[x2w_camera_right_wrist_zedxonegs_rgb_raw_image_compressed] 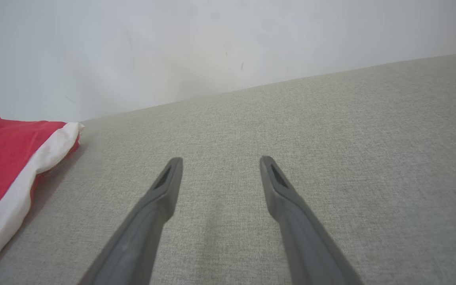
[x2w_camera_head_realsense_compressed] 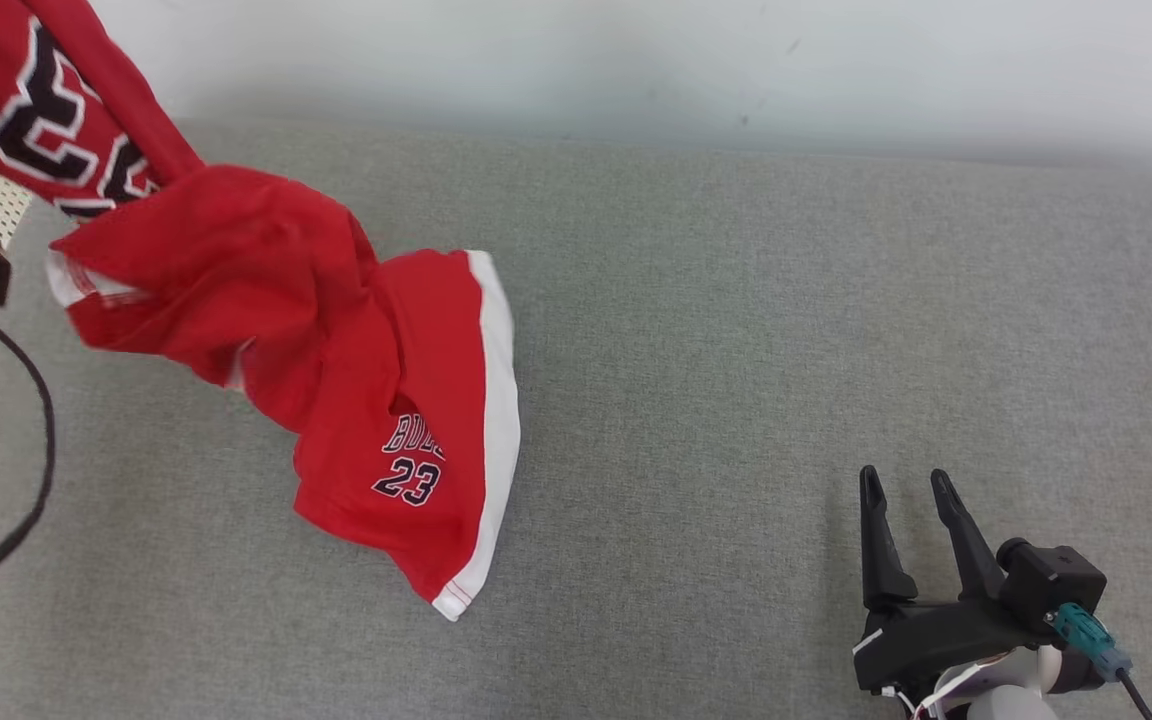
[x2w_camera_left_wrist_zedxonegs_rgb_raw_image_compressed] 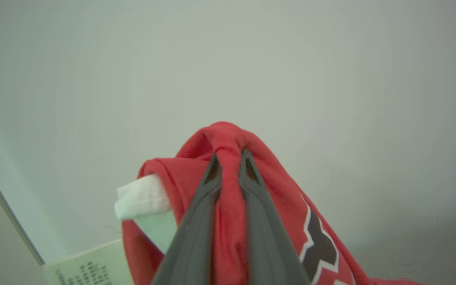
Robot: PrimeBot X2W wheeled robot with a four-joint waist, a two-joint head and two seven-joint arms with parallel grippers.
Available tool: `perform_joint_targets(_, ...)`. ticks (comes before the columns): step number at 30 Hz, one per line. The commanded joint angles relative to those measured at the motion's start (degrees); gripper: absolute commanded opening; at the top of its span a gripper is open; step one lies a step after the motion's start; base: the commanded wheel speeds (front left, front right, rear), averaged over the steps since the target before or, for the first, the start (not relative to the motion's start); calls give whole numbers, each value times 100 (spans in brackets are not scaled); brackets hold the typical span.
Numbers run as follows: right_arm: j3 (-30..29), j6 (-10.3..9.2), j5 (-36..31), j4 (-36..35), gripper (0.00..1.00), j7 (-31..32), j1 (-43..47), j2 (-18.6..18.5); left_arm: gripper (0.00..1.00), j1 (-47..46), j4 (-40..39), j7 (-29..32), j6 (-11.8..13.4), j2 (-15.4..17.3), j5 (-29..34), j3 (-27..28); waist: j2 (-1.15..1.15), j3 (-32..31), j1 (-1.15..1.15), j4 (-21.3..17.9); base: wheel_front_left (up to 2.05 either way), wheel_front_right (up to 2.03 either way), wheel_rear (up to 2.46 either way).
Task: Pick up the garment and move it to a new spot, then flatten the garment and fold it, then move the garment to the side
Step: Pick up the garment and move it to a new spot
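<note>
Red garment (x2w_camera_head_realsense_compressed: 336, 340), white-trimmed and printed "23", hangs bunched at the far left, its hem resting on the grey cloth surface (x2w_camera_head_realsense_compressed: 736, 350). The left pincer (x2w_camera_left_wrist_zedxonegs_rgb_raw_image_compressed: 230, 158) pinches it; the right pincer (x2w_camera_head_realsense_compressed: 908, 485) is spread.

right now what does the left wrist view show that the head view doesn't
Left wrist view adds: the left gripper shut on a bunched fold of the red garment, plus a white trim piece and a printed label.
Head view adds: the right gripper, open and apart from the cloth over the grey surface, and the number 23 print.
Both share: the red garment with its black-and-white lettering, and the pale wall behind.
</note>
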Motion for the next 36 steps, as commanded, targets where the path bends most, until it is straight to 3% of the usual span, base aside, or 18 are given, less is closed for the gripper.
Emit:
perform_joint_targets(1, -9, -6, 53, 18, 100, -2, 96, 12, 0, -104, -75, 48, 13, 53, 89, -52, 0, -20, 0, 30, 0, 0, 0)
perform_joint_targets(10, 37, -6, 104, -3, 100, -2, -13, 11, 0, -401, 14, 174, 260, 546, 201, 154, 0, 46, 0, 35, 0, 0, 0)
perform_joint_targets(16, -13, -6, -1, -11, 100, -2, -40, 11, 0, -103, 358, 195, 418, 805, 108, 368, 0, 173, 0, 34, 0, 0, 0)
perform_joint_targets(33, 77, -6, -165, -76, 100, -2, -336, -82, 0, 1547, 1985, -14, 166, -88, -838, 613, 0, 578, 0, -165, 0, 0, 0)
perform_joint_targets(34, 76, -7, -167, -73, 100, -2, -323, -86, 42, 1612, 1969, -18, 177, -123, -892, 670, 0, 577, 0, -173, 0, 0, 0)
perform_joint_targets(35, 71, -6, -169, -73, 100, -2, -310, -91, 100, 1690, 1963, -19, 151, -159, -938, 713, 0, 568, 0, -176, 0, 0, 0)
perform_joint_targets(36, 65, -6, -169, -75, 100, -2, -293, -97, 100, 1762, 1917, -21, 149, -214, -977, 756, 0, 558, 0, -172, 0, 0, 0)
